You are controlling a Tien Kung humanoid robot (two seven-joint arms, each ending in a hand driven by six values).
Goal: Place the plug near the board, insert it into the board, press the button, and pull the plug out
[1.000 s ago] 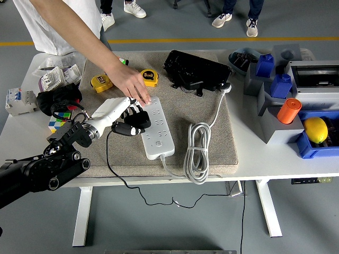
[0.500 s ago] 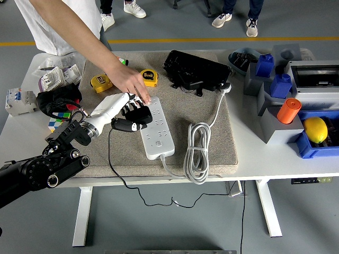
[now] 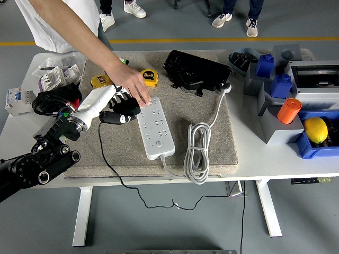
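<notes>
A white power strip (image 3: 155,130) lies lengthwise on the beige mat (image 3: 212,143). A person's hand (image 3: 133,86) reaches in from the far side and presses down on the strip's far end. My left hand (image 3: 115,105) hovers just left of that end, its white and black fingers curled around a black plug (image 3: 119,116). The plug is clear of the strip's sockets, a short gap to their left. Its thin black cable (image 3: 107,157) trails down over the table's front edge. The right arm is out of view.
Two yellow tape measures (image 3: 100,81) (image 3: 150,77) and a black bag (image 3: 196,69) sit at the mat's far side. The strip's coiled white cord (image 3: 197,148) lies to its right. Blue bins (image 3: 275,74), an orange cylinder (image 3: 289,110) and a lemon (image 3: 315,129) stand far right.
My left hand has carried the black plug left and away from the strip's side. The person's hand has stayed on the strip's far end.
</notes>
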